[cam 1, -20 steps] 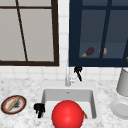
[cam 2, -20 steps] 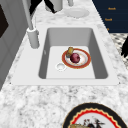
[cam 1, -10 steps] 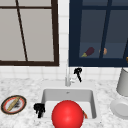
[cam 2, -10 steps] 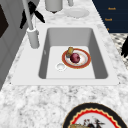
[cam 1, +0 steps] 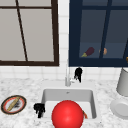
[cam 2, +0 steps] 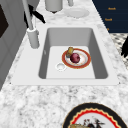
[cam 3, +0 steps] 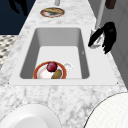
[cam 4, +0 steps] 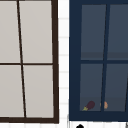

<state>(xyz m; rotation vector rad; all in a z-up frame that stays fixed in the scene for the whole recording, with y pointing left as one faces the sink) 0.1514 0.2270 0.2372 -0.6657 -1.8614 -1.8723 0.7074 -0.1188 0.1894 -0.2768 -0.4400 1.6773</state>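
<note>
My right hand (cam 1: 78, 73) hovers just right of the faucet (cam 1: 67, 78) at the back of the sink (cam 1: 47, 93), fingers straight and pointing down. In the right side view the right hand (cam 3: 106, 36) reaches a finger to the faucet's lever (cam 3: 96, 42). My left hand (cam 1: 39, 109) hangs open over the counter at the sink's front left corner, holding nothing. A big red ball (cam 1: 67, 115) covers the sink's front. In the basin lies an orange-rimmed plate (cam 2: 83, 62) with a dark red round fruit (cam 2: 75, 57) and a brown piece (cam 2: 70, 50).
A patterned plate (cam 1: 13, 104) with food sits on the counter at the left. At the right are a white plate (cam 1: 120, 108) and a grey pot (cam 1: 123, 82). The blue glass cabinet (cam 4: 75, 62) above holds an eggplant (cam 4: 88, 105) and an orange item (cam 4: 105, 105).
</note>
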